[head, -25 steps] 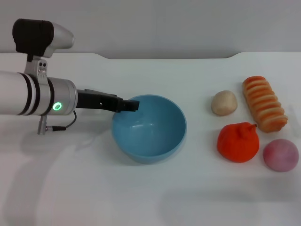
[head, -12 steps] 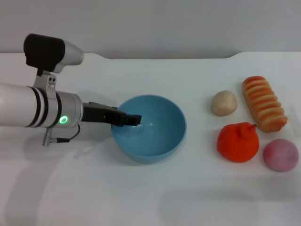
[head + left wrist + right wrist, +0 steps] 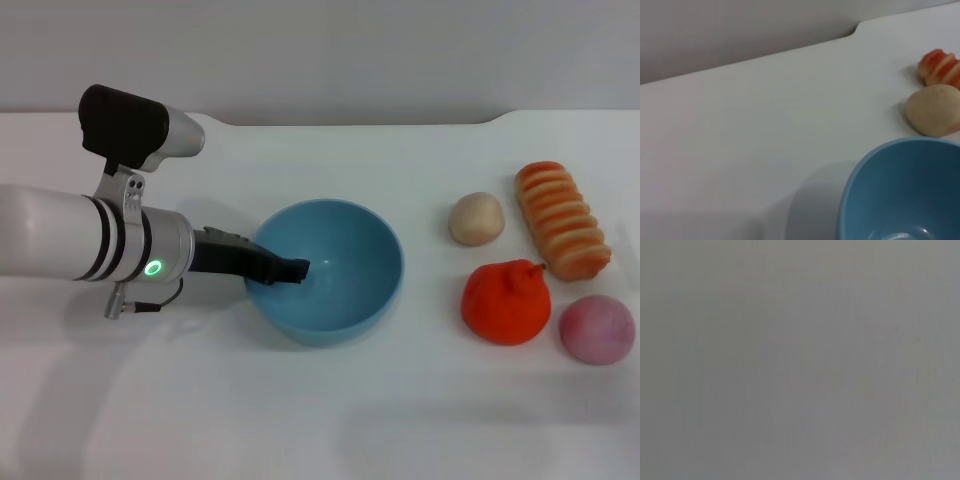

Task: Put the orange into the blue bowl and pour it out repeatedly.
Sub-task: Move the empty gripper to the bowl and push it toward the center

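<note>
Your left gripper (image 3: 285,268) reaches in from nine o'clock and sits at the near-left rim of the blue bowl (image 3: 370,250), its dark fingers lying over the wall and pointing toward three o'clock; whether they are clamped on the rim or merely resting there, you cannot tell from these views. The bowl stands upright and is empty: the left wrist view shows only its smooth inside. The orange (image 3: 506,302) lies on the table (image 3: 320,420) well apart from the gripper, at about three to four o'clock from the bowl, on the far side of it from your left arm. It is roundish, so no long axis matters; its stem nub points up. Around it stand a beige ball (image 3: 476,218) at twelve o'clock, a striped bread roll (image 3: 562,220) at one o'clock and a pink ball (image 3: 597,329) just beside it at four o'clock. The right arm is not visible anywhere, though by position it would be the nearer one to the orange.
</note>
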`<state>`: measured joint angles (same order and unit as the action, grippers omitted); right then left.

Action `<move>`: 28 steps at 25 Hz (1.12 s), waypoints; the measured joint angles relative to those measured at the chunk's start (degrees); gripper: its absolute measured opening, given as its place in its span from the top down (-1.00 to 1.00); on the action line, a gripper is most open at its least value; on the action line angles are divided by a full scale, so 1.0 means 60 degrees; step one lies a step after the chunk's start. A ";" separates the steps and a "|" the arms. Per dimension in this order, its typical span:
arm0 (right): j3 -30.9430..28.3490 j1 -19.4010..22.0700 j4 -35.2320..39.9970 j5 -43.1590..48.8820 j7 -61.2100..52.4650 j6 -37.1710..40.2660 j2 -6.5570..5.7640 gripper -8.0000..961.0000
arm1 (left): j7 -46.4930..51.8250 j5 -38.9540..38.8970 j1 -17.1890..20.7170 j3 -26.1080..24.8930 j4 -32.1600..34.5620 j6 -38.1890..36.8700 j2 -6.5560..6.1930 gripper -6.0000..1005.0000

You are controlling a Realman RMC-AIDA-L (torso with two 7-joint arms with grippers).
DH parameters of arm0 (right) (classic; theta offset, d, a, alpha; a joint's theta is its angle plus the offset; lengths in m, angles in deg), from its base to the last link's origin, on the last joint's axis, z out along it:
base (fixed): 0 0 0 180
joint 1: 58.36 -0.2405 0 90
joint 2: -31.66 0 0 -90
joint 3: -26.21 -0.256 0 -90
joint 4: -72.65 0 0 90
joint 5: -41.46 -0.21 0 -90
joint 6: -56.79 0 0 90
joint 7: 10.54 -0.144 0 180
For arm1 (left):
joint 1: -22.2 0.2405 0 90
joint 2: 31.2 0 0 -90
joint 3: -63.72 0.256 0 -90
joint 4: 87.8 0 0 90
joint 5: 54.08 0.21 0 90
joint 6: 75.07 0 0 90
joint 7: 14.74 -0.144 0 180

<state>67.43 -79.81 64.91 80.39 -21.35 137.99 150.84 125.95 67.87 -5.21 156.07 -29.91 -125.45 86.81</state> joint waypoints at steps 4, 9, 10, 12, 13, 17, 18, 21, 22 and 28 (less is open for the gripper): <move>0.0000 0.0002 0.0001 0.0017 0.0001 0.0001 0.0003 -0.45 | -0.0154 0.0000 -0.0049 -0.0084 0.0004 -0.0084 -0.0023 -0.15; 0.0000 0.0020 0.0001 0.0021 0.0001 0.0000 0.0014 -0.45 | -0.0348 0.0024 -0.0098 -0.0010 -0.0017 0.0078 -0.0002 0.00; 0.0000 0.0021 0.0001 0.0019 0.0002 0.0001 0.0016 -0.45 | -0.0424 0.0023 -0.0106 -0.0011 -0.0035 0.0086 0.0002 0.04; 0.0000 0.0020 0.0000 0.0010 0.0002 0.0001 0.0016 -0.45 | -0.0526 0.0000 -0.0129 -0.0004 -0.0109 0.0099 0.0011 0.13; 0.0000 0.0015 0.0000 0.0005 0.0002 0.0001 0.0015 -0.45 | -0.0533 -0.0014 -0.0170 0.0002 -0.0175 0.0101 0.0011 0.18; 0.0000 0.0011 0.0000 -0.0002 0.0002 -0.0002 0.0016 -0.45 | -0.0533 -0.0024 -0.0220 0.0003 -0.0209 0.0098 0.0026 0.39; 0.0000 0.0011 0.0000 -0.0002 0.0002 -0.0004 0.0015 -0.45 | -0.0509 -0.0027 -0.0232 0.0002 -0.0209 0.0097 0.0032 0.47; 0.0000 0.0016 0.0000 -0.0004 0.0001 -0.0013 0.0009 -0.45 | -0.0438 -0.0094 -0.0264 -0.0055 -0.0172 0.0101 0.0039 0.69; 0.0000 0.0020 0.0000 -0.0004 0.0002 -0.0015 0.0008 -0.45 | -0.0434 -0.0138 -0.0275 -0.0073 -0.0161 0.0101 0.0038 0.77; 0.0145 -0.0037 -0.0004 0.0134 0.0001 -0.0328 0.0002 -0.45 | -0.0521 -0.0194 -0.0476 -0.0066 -0.0098 0.0145 -0.0013 0.99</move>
<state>68.30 -80.03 64.89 81.20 -21.34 136.03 150.85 122.82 66.71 -8.07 155.67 -30.50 -124.59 86.73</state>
